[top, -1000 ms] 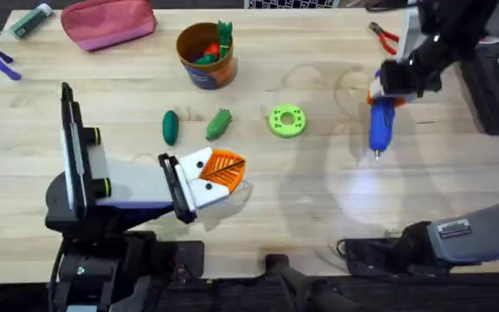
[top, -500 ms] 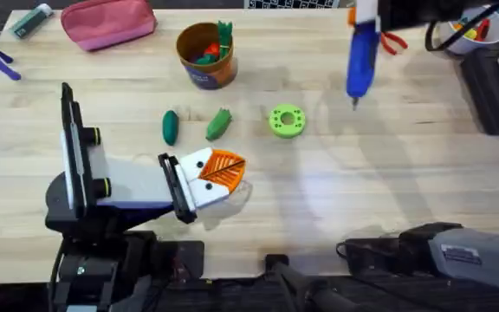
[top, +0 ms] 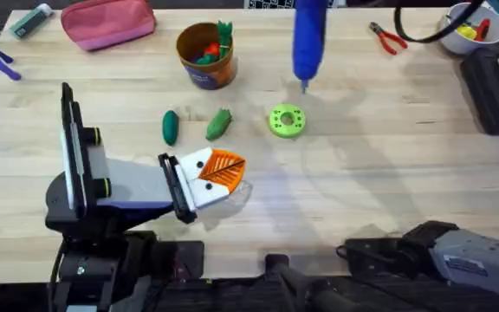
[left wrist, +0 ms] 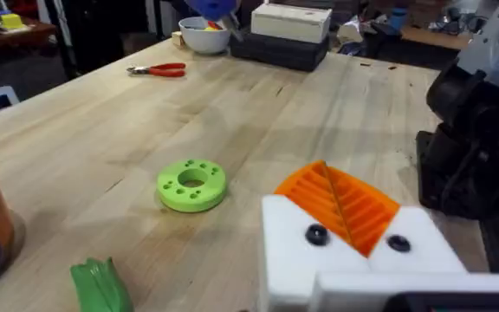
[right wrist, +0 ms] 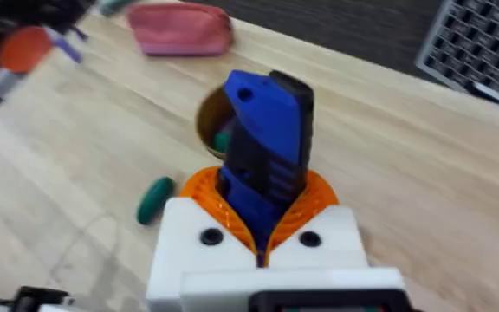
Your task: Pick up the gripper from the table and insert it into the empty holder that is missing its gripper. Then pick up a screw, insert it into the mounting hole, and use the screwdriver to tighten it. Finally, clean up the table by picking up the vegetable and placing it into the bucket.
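Above the green disc (top: 287, 120) | right gripper (right wrist: 262, 227) clamped on screwdriver (top: 308, 39), bit down | left gripper (top: 213, 174) fingers together beside the disc | advice: keep bit vertical, descend slowly onto the screw.

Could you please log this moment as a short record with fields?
right gripper: shut on the screwdriver, held above the table, bit pointing down
left gripper: resting low near the table's front
green disc: flat on the table, just below the bit in the overhead view
bucket: upright, toy vegetables inside
loose vegetables: dark green one, lighter green one, both on the table
pliers: far right
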Robot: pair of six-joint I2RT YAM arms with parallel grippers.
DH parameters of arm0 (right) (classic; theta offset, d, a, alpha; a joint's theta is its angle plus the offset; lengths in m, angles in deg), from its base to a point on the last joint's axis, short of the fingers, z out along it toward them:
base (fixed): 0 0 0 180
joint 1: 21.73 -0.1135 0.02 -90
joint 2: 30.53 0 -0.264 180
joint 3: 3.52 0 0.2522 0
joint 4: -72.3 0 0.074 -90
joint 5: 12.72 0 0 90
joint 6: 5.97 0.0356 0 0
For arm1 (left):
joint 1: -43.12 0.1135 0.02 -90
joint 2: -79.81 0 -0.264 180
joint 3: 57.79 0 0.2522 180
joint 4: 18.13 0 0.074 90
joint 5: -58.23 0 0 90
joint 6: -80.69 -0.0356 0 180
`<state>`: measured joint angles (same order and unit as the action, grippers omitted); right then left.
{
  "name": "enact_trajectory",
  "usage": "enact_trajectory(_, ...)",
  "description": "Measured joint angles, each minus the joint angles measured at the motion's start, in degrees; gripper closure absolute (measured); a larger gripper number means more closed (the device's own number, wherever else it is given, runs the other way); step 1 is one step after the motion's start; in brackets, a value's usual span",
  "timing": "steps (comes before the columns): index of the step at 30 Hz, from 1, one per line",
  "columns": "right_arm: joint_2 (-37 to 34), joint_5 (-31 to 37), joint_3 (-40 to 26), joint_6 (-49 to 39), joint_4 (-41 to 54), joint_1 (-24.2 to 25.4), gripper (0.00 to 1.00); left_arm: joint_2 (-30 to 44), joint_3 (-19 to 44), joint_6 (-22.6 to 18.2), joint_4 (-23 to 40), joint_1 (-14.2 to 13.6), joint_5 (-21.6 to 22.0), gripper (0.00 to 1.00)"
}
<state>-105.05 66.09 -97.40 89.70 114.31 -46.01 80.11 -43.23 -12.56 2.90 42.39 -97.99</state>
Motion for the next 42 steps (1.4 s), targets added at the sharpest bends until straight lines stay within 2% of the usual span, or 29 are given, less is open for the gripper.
enact_trajectory(5,0.0,-3.5,0.0,0.6,-6.9,-2.5,0.976,0.0,0.0,0.0,0.0,0.0,0.0,0.993)
enact_trajectory(13,0.1,-5.5,1.1,1.7,-15.6,-6.5,0.976,0.0,0.0,0.0,0.0,0.0,0.0,0.993)
enact_trajectory(23,5.2,-10.8,14.1,6.0,-34.5,-6.7,0.976,0.0,0.0,0.0,0.0,0.0,0.0,0.993)
enact_trajectory(29,6.4,-19.3,19.3,8.3,-46.8,-6.4,0.976,0.0,0.0,0.0,0.0,0.0,0.0,0.993)
enact_trajectory(38,6.5,-35.2,21.2,6.8,-51.3,-5.8,0.976,0.0,0.0,0.0,0.0,0.0,0.0,0.993)
enact_trajectory(42,6.5,-38.6,22.4,5.7,-56.7,-6.1,0.976,0.0,0.0,0.0,0.0,0.0,0.0,0.993)
